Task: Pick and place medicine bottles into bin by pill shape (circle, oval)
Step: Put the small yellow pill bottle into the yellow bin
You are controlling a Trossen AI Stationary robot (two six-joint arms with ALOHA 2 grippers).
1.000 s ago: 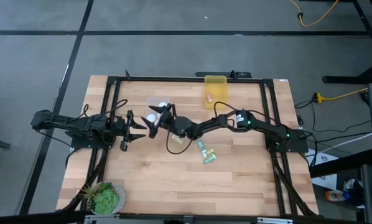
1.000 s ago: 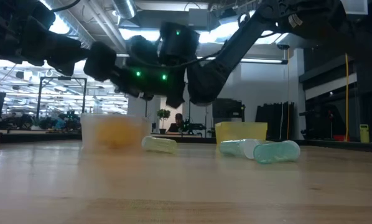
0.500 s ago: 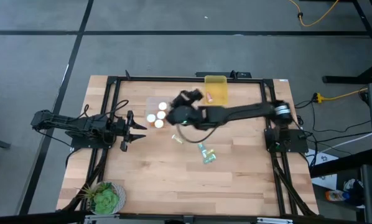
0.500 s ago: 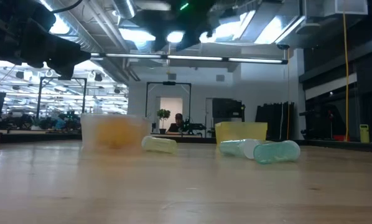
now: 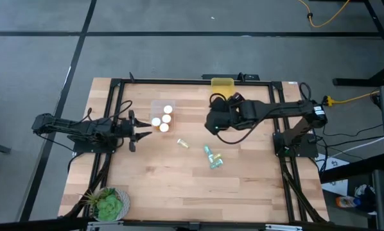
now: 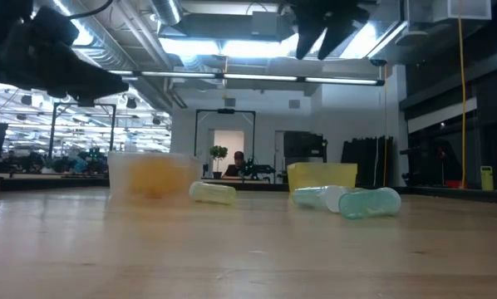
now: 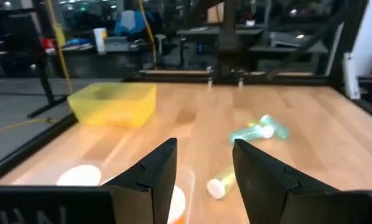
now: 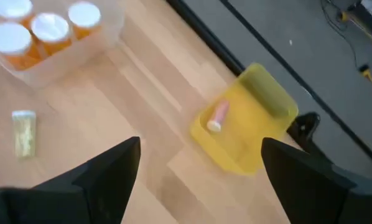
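Four orange bottles with white caps (image 8: 46, 31) stand in the clear bin (image 5: 160, 114). A pink bottle (image 8: 216, 116) lies in the yellow bin (image 8: 248, 124). A yellowish bottle (image 5: 183, 144) and two teal bottles (image 5: 212, 157) lie on their sides on the table. My right gripper (image 5: 212, 119) hangs open and empty above the table, just in front of the yellow bin (image 5: 222, 83). My left gripper (image 5: 137, 130) is open and empty at the clear bin's left side.
A potted plant (image 5: 108, 204) stands at the near left corner. The black frame (image 5: 179, 81) runs along the table's far edge and sides. Bare wood (image 5: 179, 186) lies between the loose bottles and the near edge.
My right gripper has gone from over the clear bin toward the table's right and far side, to the yellow bin. It has also risen almost out of the low view. The loose bottles have stayed where they were.
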